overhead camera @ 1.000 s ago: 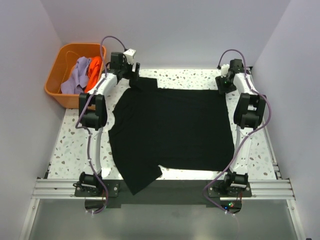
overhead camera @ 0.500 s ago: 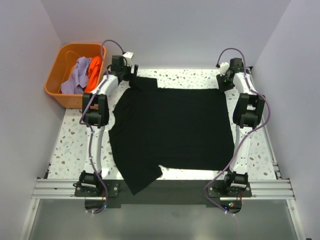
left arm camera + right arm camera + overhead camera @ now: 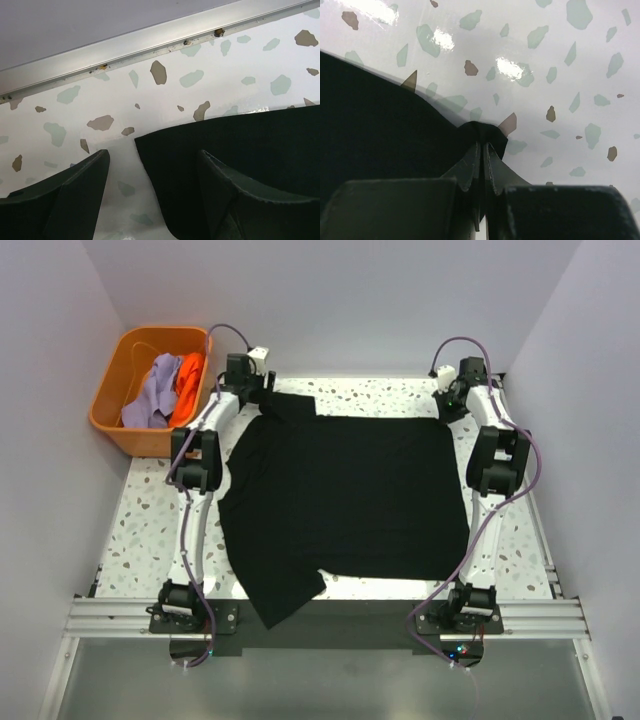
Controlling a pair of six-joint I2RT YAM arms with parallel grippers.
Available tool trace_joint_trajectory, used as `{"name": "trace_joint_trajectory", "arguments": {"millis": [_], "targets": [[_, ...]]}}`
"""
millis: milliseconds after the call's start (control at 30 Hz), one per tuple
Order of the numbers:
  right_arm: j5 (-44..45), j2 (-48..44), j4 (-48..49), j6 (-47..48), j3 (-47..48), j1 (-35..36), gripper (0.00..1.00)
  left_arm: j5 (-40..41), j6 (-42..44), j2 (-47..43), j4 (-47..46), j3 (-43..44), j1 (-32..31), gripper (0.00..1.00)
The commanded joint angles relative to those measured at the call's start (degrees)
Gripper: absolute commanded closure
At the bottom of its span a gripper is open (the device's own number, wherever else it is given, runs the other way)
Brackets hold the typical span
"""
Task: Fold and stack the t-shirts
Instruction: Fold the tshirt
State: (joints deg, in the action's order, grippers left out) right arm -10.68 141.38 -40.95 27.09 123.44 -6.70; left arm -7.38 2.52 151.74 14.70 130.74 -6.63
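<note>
A large black t-shirt (image 3: 345, 505) lies spread flat on the speckled table, one sleeve hanging over the near edge. My left gripper (image 3: 262, 398) is at its far left corner. In the left wrist view this gripper (image 3: 152, 155) is open, and a corner of the black cloth (image 3: 260, 145) lies between its fingers. My right gripper (image 3: 447, 410) is at the far right corner. Seen from the right wrist, it (image 3: 483, 145) is shut on a pinched fold of the black shirt's (image 3: 370, 115) edge. A lavender t-shirt (image 3: 150, 395) and an orange t-shirt (image 3: 187, 380) lie crumpled in the tub.
An orange plastic tub (image 3: 120, 390) stands off the table's far left corner. A metal rail (image 3: 150, 42) runs along the table's far edge, close behind the left gripper. White walls enclose the table on three sides.
The right gripper has shut on the shirt's far right corner. The left gripper has slid slightly further along the far left corner, its jaws a little narrower.
</note>
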Motion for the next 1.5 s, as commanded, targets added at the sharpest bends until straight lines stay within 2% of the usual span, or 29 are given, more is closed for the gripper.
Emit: {"name": "trace_joint_trajectory", "arguments": {"millis": [0, 133, 167, 233, 267, 333, 533, 667, 833, 967, 1200, 1467], "targets": [[0.0, -2.2, -1.9, 1.8, -2.5, -0.4, 1.0, -1.7, 0.5, 1.6, -0.8, 3.6, 0.0, 0.26], [-0.2, -3.5, -2.4, 1.6, -3.5, -0.4, 1.0, -2.7, 1.6, 2.2, -1.2, 3.7, -0.7, 0.38], [-0.4, -3.8, -2.4, 1.6, -3.7, -0.4, 1.0, -2.9, 1.5, 2.2, -1.3, 3.8, -0.6, 0.44], [-0.7, -4.7, -2.5, 1.5, -4.3, -0.4, 1.0, -3.1, 1.1, 2.5, -2.1, 3.9, -0.6, 0.51], [-0.8, -5.0, -2.6, 1.3, -4.4, -0.4, 1.0, -3.3, 1.1, 2.6, -2.3, 4.3, -0.6, 0.61], [-1.1, -5.8, -2.8, 0.9, -4.5, -0.4, 1.0, -4.0, 1.2, 2.8, -3.4, 4.4, -0.6, 0.73], [-2.4, -8.6, -2.6, 0.2, -5.7, -0.4, 1.0, -5.5, 1.7, -0.9, -11.1, 1.6, -0.4, 1.0], [-2.8, -11.8, -1.3, 0.1, -6.9, -0.4, 1.0, -8.6, 1.5, -6.0, -18.1, -2.1, -0.1, 1.0], [-3.0, -14.3, 0.3, -0.5, -7.8, -0.4, 1.0, -11.9, 2.1, -11.3, -22.3, -6.9, 0.0, 1.0], [-3.1, -16.4, 0.7, 0.7, -8.9, -0.3, 1.0, -15.0, 1.4, -17.9, -26.2, -14.8, 0.8, 1.0], [-3.7, -20.4, 0.6, 5.2, -14.4, -0.5, 1.0, -20.2, 2.0, -28.9, -28.8, -28.2, 2.2, 1.0], [-6.1, -23.6, -0.4, 9.1, -18.1, -0.9, 1.0, -23.8, 7.7, -42.6, -27.0, -45.4, 2.4, 1.0]]}}
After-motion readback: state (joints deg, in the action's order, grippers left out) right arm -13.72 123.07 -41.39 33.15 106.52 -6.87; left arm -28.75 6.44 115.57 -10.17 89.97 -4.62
